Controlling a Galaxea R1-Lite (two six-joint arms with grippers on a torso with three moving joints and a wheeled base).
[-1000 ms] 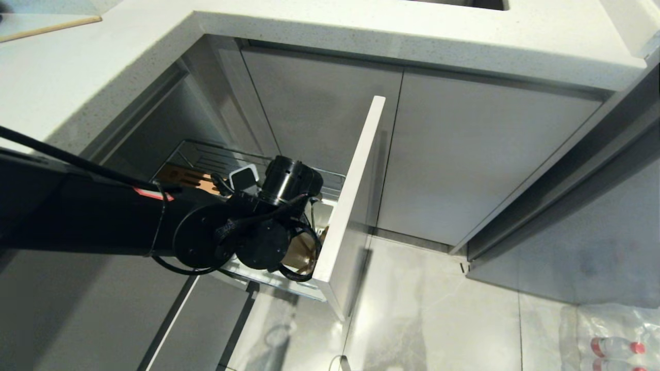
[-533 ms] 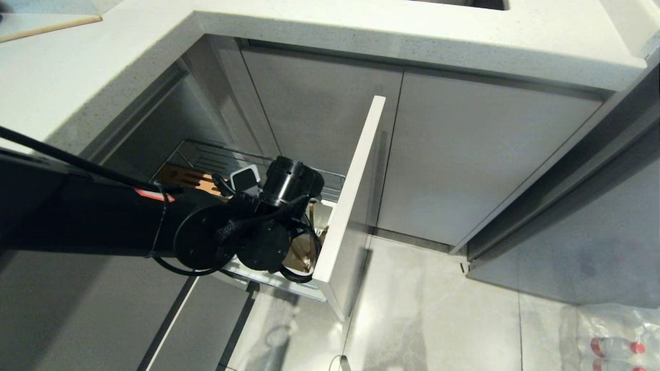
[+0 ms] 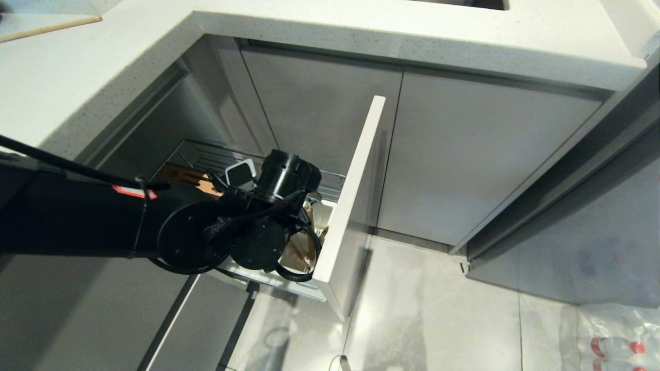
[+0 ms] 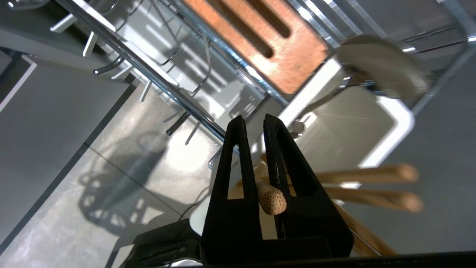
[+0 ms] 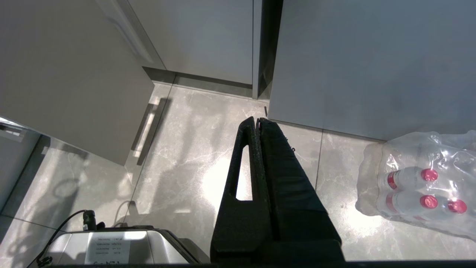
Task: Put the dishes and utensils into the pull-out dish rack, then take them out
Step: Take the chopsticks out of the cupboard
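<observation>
Pull-out dish rack [image 3: 330, 178]: drawn out, plate prongs bare, so dishes seem unloaded already. White utensil cup [image 4: 372, 123] by the front panel: holds spoon [image 4: 379, 70] and light-wood chopsticks [image 4: 372, 186]. My left gripper [image 4: 256, 126]: pinched on one chopstick's pale dotted end above the cup; judged mid-unloading. My right gripper [image 5: 257, 123]: closed, empty, parked over the floor.
</observation>
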